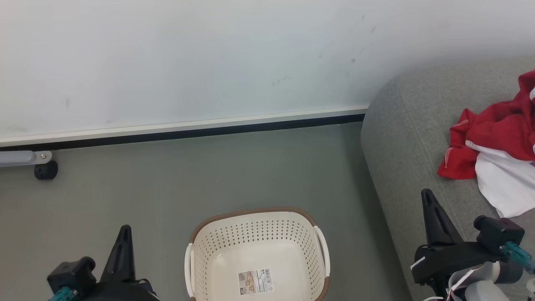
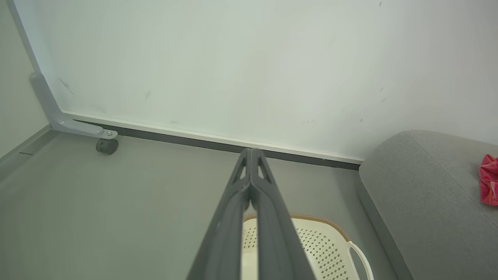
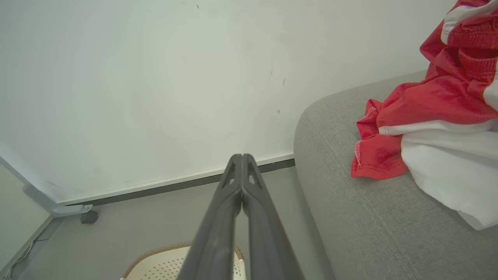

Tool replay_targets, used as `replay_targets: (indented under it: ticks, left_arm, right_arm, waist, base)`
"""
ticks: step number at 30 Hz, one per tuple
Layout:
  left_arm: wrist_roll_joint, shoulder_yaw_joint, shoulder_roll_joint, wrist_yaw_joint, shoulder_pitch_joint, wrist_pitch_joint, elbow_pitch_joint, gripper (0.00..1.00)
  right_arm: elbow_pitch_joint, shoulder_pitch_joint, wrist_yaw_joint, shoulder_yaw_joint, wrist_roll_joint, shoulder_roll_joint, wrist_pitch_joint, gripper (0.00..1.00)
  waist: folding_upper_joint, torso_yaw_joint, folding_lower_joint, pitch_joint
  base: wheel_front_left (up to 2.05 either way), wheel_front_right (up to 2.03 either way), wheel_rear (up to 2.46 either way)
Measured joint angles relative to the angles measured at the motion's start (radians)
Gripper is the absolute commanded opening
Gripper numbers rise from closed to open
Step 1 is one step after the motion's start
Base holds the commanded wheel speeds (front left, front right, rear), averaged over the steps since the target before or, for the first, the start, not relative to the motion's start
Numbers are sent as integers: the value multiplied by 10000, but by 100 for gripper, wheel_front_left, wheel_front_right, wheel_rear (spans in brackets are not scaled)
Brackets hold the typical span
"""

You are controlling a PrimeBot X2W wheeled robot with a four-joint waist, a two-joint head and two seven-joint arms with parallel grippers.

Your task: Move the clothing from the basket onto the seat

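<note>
Red-and-white clothing [image 1: 493, 142] lay on the seat [image 1: 401, 138] at three o'clock, the basket [image 1: 257, 251] at six empty, so the task looked done, left gripper [image 1: 124, 230] and right gripper [image 1: 426, 194] pinched shut on nothing, needing only to retire.

Crumpled red clothing [image 1: 489, 133] with white-stitched hems and white cloth lies on the grey seat [image 1: 401, 138] at the right edge. The cream perforated basket [image 1: 250, 230], brown-rimmed, stands upright at bottom centre.

Head view looks down; wrist views face the wall [image 2: 233, 58], sharing the basket [image 1: 250, 232]
</note>
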Motion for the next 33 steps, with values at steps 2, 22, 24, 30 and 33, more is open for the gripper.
replay_targets:
  ticks: [2, 22, 24, 30, 33]
  left_arm:
    - [-205, 71, -38, -27, -3, 54, 29, 0]
    - [-2667, 548, -301, -531, -54, 658, 364, 0]
    - [-3032, 600, -337, -533, -65, 725, 393, 0]
    - [-3756, 771, -426, -708, -184, 886, 477, 0]
    - [-4149, 836, -453, -794, -202, 961, 545, 0]
  right_arm:
    - [13, 1, 21, -81, 330, 33, 88, 0]
    - [257, 41, 355, -871, 2895, 343, 698, 0]
    - [286, 47, 372, -951, 3135, 384, 725, 0]
    - [343, 76, 460, -1198, 3916, 466, 892, 0]
    - [376, 82, 535, -1317, 4330, 529, 1001, 0]
  waist:
    - [0, 9, 0, -19]
    - [0, 95, 0, -188]
    - [0, 104, 0, -206]
    - [0, 131, 0, -259]
    - [0, 144, 0, -286]
  base:
    - [0, 0, 0]
    - [0, 0, 0]
    - [0, 0, 0]
    - [0, 0, 0]
    - [0, 0, 0]
